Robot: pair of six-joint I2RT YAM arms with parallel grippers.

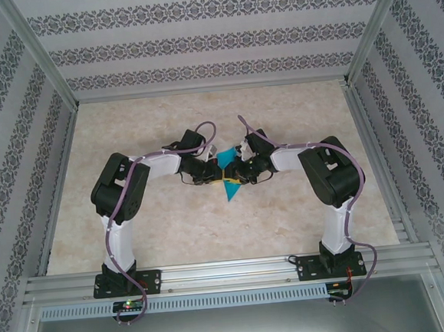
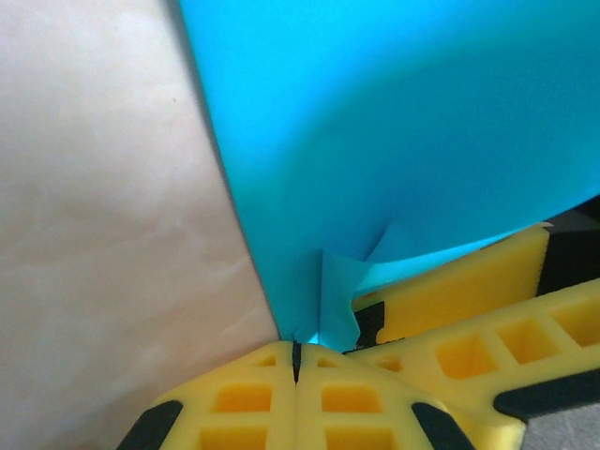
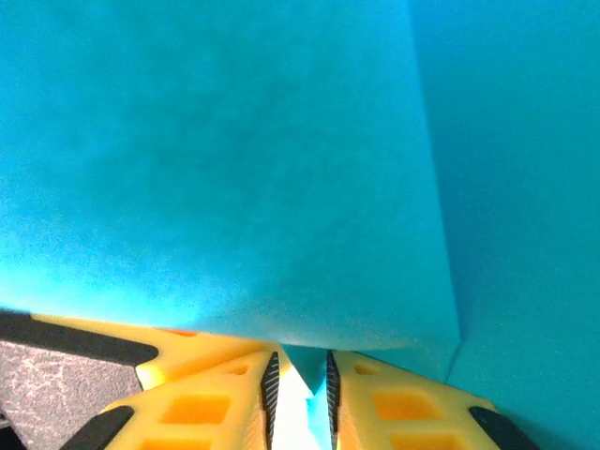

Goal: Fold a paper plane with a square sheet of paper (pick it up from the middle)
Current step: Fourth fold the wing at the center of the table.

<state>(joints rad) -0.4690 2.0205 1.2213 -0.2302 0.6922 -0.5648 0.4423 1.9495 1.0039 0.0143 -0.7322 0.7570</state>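
Overhead view: the sheet of paper (image 1: 229,191), turquoise and partly folded, sits at the centre of the table (image 1: 157,225), between the two grippers. I see one pointed corner of it aimed toward 6 o'clock.

Left wrist view: the sheet (image 2: 403,141) spreads from 12 to 3 o'clock, and a crumpled corner of it runs down into the left gripper (image 2: 295,352). Its yellow fingers (image 2: 244,398) meet with no gap and clamp that corner. I see the other arm's yellow fingers at 4 o'clock, just beside the same corner.

Right wrist view: the sheet (image 3: 234,159) has a crease running from 12 toward 5 o'clock. The right gripper (image 3: 302,370) stands slightly apart, with a paper edge in the narrow gap.

In the overhead view, the left gripper (image 1: 220,179) reaches in from 9 o'clock and the right gripper (image 1: 236,182) from 3 o'clock.
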